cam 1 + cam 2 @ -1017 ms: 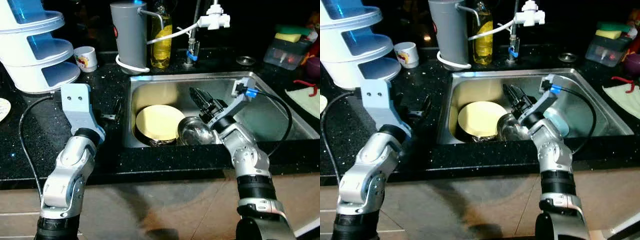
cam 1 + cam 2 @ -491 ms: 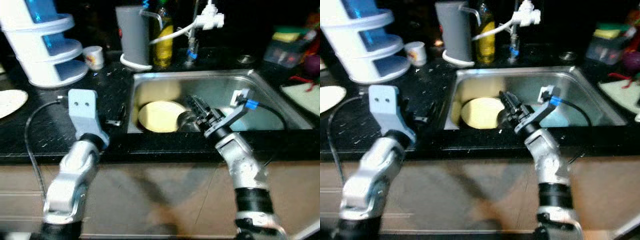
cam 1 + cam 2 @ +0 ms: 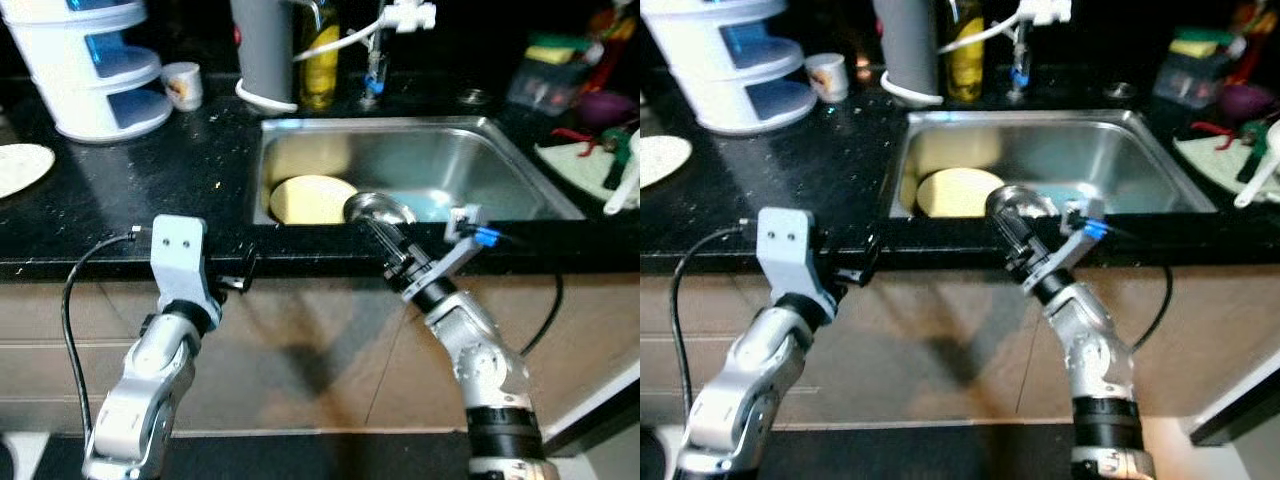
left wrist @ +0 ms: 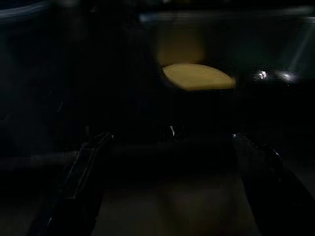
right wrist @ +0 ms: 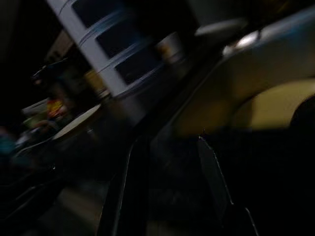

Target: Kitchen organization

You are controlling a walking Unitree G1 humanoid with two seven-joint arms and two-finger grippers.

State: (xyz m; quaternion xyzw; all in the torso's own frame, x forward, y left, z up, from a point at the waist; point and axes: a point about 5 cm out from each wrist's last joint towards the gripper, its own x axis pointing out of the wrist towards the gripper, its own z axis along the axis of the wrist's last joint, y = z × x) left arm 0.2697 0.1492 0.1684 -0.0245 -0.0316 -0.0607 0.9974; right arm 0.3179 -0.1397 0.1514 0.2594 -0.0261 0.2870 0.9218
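- Left gripper [image 3: 243,281]: nearest item, held slightly above the counter top at its front edge, left of the sink. In the left wrist view its two black fingers [image 4: 78,182] stand wide apart with nothing between them.
- Right gripper [image 3: 385,240]: at the counter's front edge before the sink, fingers pointing up and away toward the basin. Fingers stand partly open in the right wrist view; whether they clamp anything cannot be told. A blue-tipped cable [image 3: 484,237] runs off its wrist.
- Steel bowl [image 3: 378,208]: in the sink against the near wall, just beyond the right gripper's tips; contact between them cannot be made out. Round, no long axis; mouth direction unclear.
- Yellow plate [image 3: 312,198]: in the sink's near-left corner, touching or just beside the steel bowl on its left; lies roughly flat, face up.
- Sink [image 3: 500,160]: steel basin set in the black counter [image 3: 140,180]; a pale blue object lies in its right part, its far part is bare metal.
- White plate [image 3: 20,168]: on the counter at the far left edge.
- Far row, left to right: white-and-blue tiered rack [image 3: 90,70], small cup [image 3: 183,85], grey canister [image 3: 265,50], yellow bottle [image 3: 320,60], tap [image 3: 378,50], container with sponges [image 3: 548,75].
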